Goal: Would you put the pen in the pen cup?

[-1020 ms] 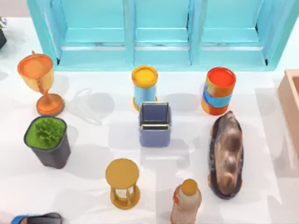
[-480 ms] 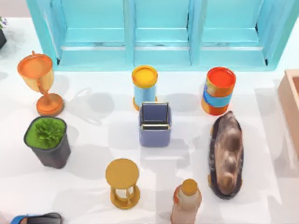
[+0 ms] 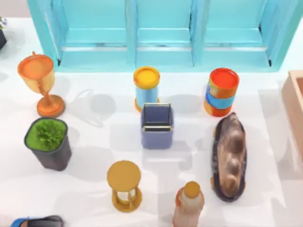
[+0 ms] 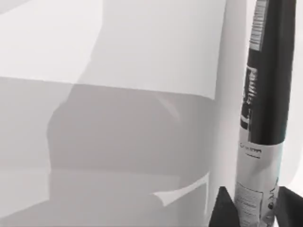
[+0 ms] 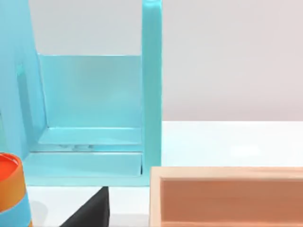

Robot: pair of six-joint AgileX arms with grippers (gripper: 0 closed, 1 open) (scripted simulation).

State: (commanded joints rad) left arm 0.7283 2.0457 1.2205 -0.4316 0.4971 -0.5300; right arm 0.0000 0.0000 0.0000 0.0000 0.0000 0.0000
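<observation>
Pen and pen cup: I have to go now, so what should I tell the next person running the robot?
Left gripper: jaws shut on the pen, over the white table.
Right arm: idle beside the wooden box at the table's right.
Pen cup: upright mid-table, in front of the yellow-topped can.
Done: pen grasped.
Left: carry it over the cup and drop it in.

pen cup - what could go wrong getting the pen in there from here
1. The pen cup is hemmed in: a yellow-topped cylinder stands right behind it and an hourglass just in front, so a low approach could knock one over.
2. The left gripper grips the pen at one end, so the long free end could swing or slip.
3. The cup's mouth is small; a tilted pen may catch its rim.
</observation>
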